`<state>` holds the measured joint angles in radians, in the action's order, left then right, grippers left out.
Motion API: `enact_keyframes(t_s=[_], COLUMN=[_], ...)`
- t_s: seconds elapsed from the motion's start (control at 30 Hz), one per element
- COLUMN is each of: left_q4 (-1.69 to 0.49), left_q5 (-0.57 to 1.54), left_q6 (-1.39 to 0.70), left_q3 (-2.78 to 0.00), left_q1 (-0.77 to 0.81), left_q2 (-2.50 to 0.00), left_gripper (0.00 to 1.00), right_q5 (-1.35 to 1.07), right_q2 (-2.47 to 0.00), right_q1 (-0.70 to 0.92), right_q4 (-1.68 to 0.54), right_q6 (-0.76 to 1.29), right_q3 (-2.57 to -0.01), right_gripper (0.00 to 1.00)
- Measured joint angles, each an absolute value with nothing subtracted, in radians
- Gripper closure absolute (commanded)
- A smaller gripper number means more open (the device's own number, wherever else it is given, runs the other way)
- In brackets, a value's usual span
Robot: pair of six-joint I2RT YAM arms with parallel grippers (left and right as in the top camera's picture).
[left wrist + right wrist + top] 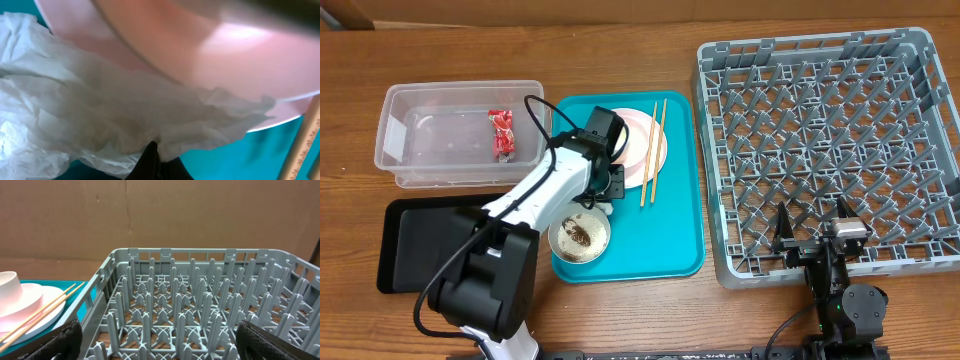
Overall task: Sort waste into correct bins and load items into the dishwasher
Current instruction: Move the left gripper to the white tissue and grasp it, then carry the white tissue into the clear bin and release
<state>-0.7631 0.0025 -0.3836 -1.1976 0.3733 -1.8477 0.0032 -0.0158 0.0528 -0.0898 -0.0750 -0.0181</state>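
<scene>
**Napkin pinched beside the plate**

Paper is what we are dealing with at this moment. Our left claw (607,187) is reaching over the teal tray (670,240) in the middle of the bench (620,30). It is closing fully on a fold of the crumpled white napkin (75,115), which is lying tucked against the rim of the pink plate (645,150). We are judging the low approach as needed to catch the paper without dragging the plate.

The chopsticks (653,150) are resting across the plate, clear of the grip. The clear tub (420,170) near the far-left corner is already holding the red wrapper (501,133). The black tray (410,250) at the near-left corner is sitting beside it. The grey bowl (552,240) at the tray's near edge is carrying food scraps (580,236).

Our right claw (817,232) is hanging spread wide and empty at the near edge of the dish rack (710,180) on the bench's right side, probably waiting for dishes.

We are finding no readable lettering; a faint print on one chopstick is too blurred to make out.
</scene>
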Motion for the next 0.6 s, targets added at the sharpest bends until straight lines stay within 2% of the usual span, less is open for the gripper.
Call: enact_keyframes(t_s=[0.43, 0.6], left_q4=[-0.806, -0.805], left_q5=[-0.002, -0.078], left_q6=[-0.376, -0.364], left_q3=[-1.259, -1.271], left_q1=[0.357, 0.357], left_q2=[-1.690, -1.596], left_gripper=[0.96, 0.96], right_q5=[0.003, 0.003], right_q2=[-0.016, -0.016], right_q1=[0.053, 0.053], right_q4=[-0.090, -0.090], right_q6=[-0.075, -0.075], right_q3=[-0.018, -0.018], right_gripper=[0.00, 0.00])
